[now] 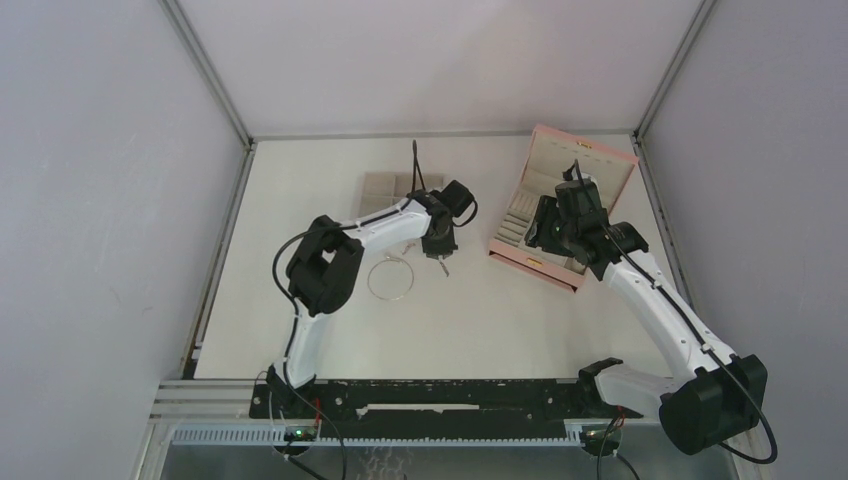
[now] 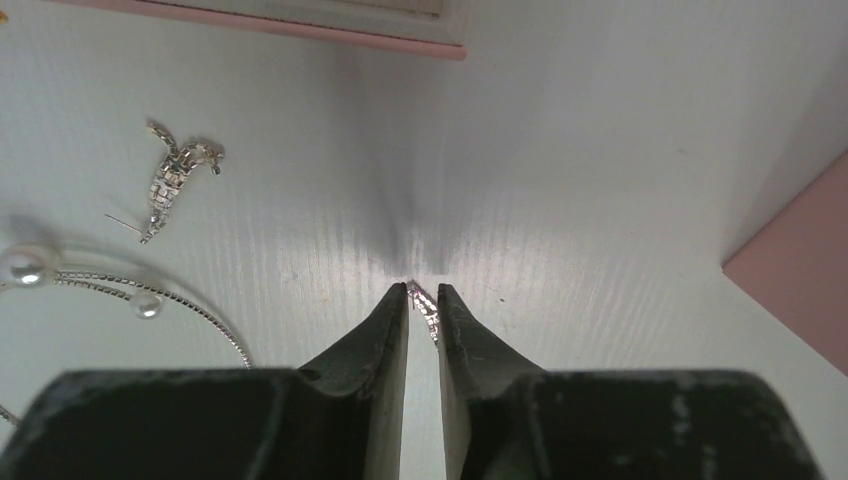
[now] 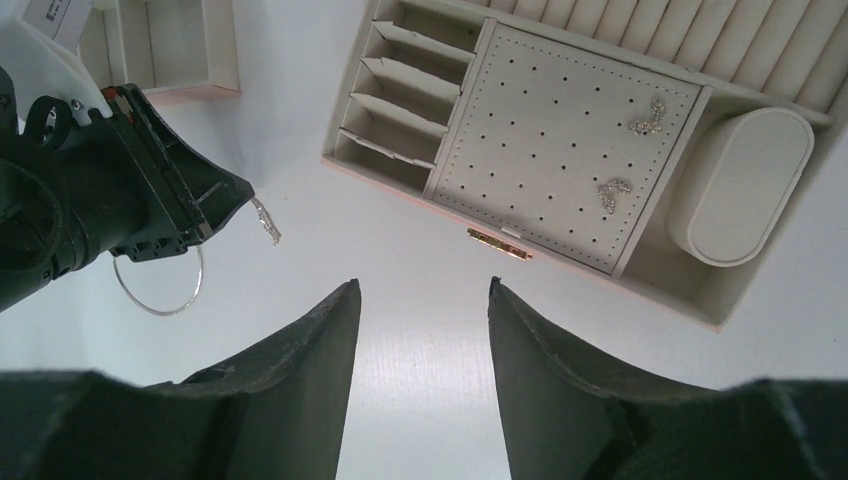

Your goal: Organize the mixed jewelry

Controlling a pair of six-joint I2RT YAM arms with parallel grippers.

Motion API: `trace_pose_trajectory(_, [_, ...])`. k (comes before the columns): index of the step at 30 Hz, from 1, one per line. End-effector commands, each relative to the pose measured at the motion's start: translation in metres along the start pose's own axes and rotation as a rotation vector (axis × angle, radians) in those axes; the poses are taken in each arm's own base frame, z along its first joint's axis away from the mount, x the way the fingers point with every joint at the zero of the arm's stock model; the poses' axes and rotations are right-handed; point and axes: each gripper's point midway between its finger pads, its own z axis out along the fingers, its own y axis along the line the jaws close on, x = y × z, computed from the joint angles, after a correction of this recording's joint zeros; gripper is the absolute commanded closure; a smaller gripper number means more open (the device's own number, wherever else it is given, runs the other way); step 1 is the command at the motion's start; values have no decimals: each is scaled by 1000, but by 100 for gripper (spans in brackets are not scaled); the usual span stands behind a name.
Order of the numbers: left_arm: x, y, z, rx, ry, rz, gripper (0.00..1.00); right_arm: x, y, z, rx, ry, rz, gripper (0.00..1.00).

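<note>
My left gripper (image 2: 423, 292) is closing on a tiny silver piece (image 2: 427, 308), not yet gripped, with the fingertips just above the table. The right wrist view shows that piece (image 3: 266, 222) lying on the table at the left gripper's fingertips. In the top view the left gripper (image 1: 441, 258) is right of the thin silver hoop (image 1: 390, 278). The hoop (image 2: 150, 298) carries small pearls. A small silver chain cluster (image 2: 178, 185) lies on the table to the left. My right gripper (image 3: 420, 288) is open and empty, hovering over the table in front of the pink box (image 3: 700, 310).
The pink box (image 1: 560, 210) stands open at the back right, with two silver studs (image 3: 648, 118) on its perforated panel. The compartment tray (image 1: 388, 188) lies behind the left gripper; its pink edge (image 2: 350, 28) shows in the left wrist view. Grey walls surround the table.
</note>
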Motion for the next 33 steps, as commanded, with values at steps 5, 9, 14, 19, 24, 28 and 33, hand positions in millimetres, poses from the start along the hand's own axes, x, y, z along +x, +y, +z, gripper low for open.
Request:
trace_pose_trajectory(5, [-8,-1,-2,-17,-21,-10,80,-6,1,-3,-13,-19,-11,42])
trace_pose_trajectory(9, [-8,3,-2,-34,-26,-15,85,-5,1,-3,-14,-18,-7,42])
trace_pose_trajectory(14, [-7,0,-2,-22,-22,-11,91,-5,1,-4,-12,-17,-3,42])
trace_pose_trajectory(19, [-9,0,-5,-11,-26,-11,100,-6,1,-6,-15,-22,4,42])
trace_pose_trajectory(24, [-20,-20,-34,170,-65,76,100,-8,6,-13,-63,-28,20,42])
trace_pose_trajectory(28, [-37,-42,-93,437,-172,200,100,-10,29,-31,-234,-24,13,42])
trace_pose_trajectory(33, [-53,-47,-184,701,-321,427,100,-21,62,-70,-521,-87,-6,42])
